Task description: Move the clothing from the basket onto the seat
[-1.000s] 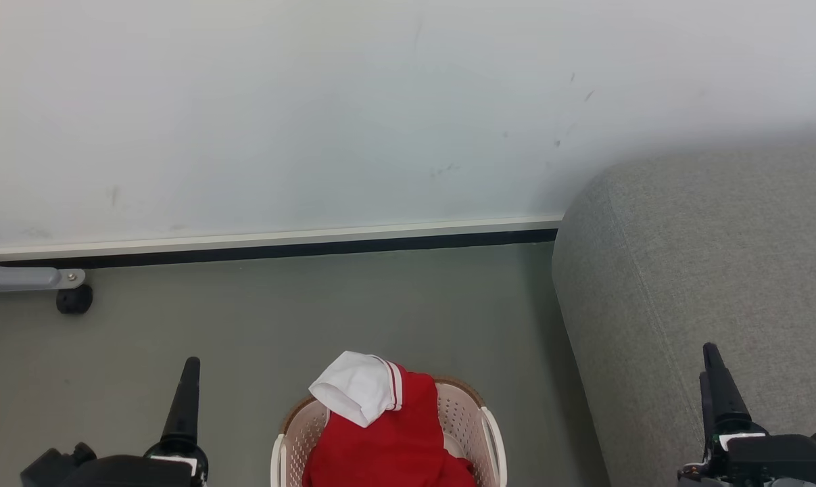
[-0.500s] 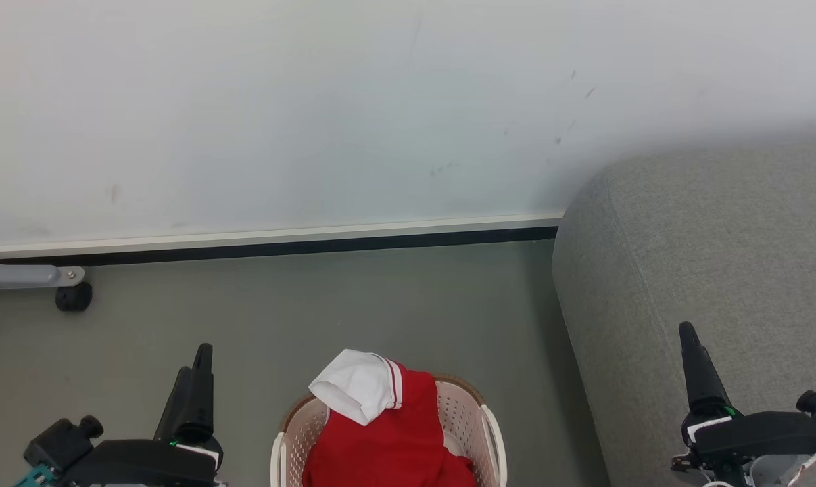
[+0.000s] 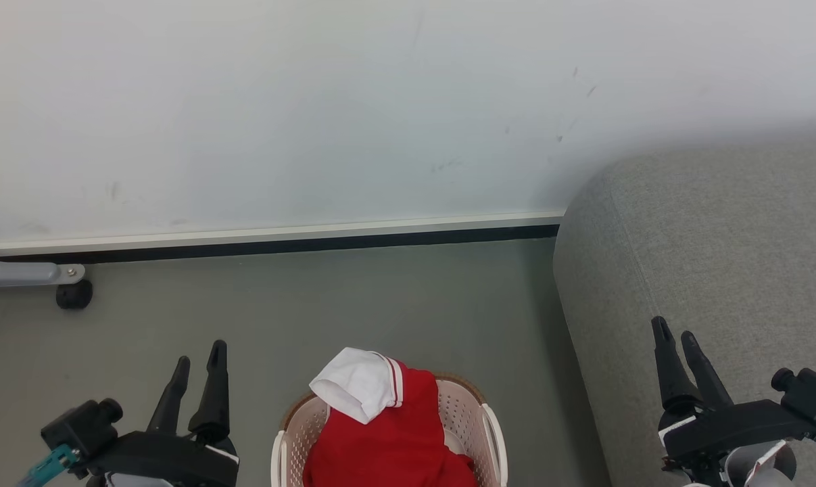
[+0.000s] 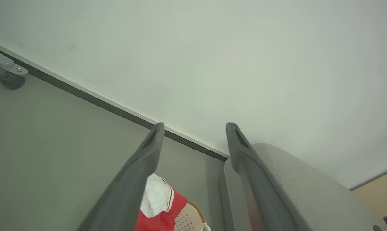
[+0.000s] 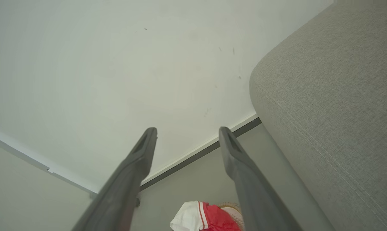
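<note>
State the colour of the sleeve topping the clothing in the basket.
White sleeve, red-striped cuff; clearest in the head view.

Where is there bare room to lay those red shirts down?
The grey seat is bare, from its rounded edge back to the wall. The floor between the basket and the wall is free too. Crowded: the basket, heaped with clothing.

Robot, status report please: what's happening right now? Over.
Both open and empty: left end effector, right end effector by sofa. Clothing heaped in basket, untouched. Nothing seen between basket and sofa. Over.
</note>
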